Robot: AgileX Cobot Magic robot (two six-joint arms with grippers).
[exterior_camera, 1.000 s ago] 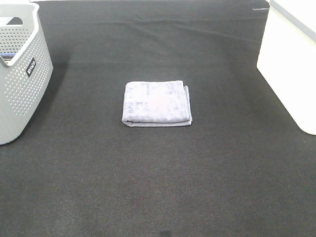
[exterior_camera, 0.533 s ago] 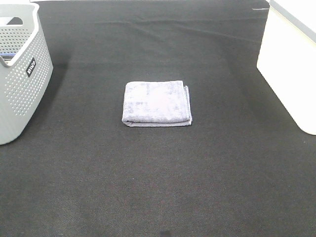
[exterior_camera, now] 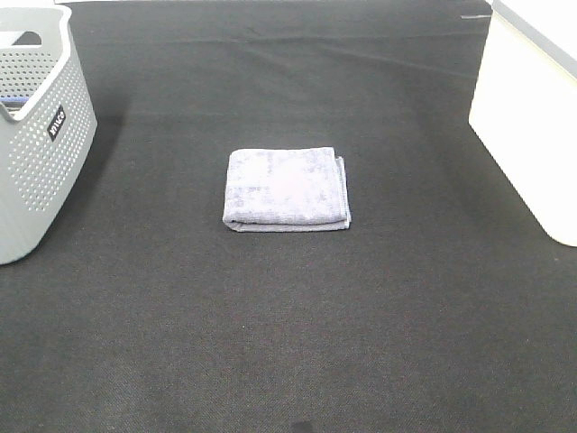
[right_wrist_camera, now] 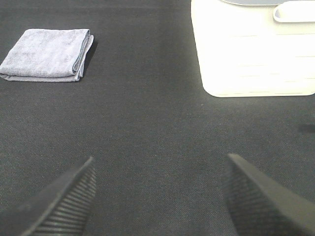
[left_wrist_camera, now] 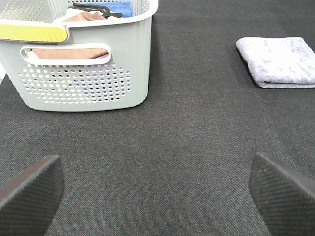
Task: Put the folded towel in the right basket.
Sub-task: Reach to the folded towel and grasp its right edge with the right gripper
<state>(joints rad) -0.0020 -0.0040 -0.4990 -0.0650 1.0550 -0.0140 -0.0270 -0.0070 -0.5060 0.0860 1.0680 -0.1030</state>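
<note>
On mat [exterior_camera: 288, 325], folded towel [exterior_camera: 286, 188], edges free

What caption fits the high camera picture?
Folded grey towel lies on black cloth between a perforated grey basket and a white basket.

Left gripper [left_wrist_camera: 156, 194] and right gripper [right_wrist_camera: 162, 196] — jaws spread wide, both empty.

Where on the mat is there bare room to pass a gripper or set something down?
Wide bare stretches of black mat lie between the folded towel and the grey basket, between the towel and the white basket, and all along the near side. Nowhere is crowded; only the grey basket already holds items.
</note>
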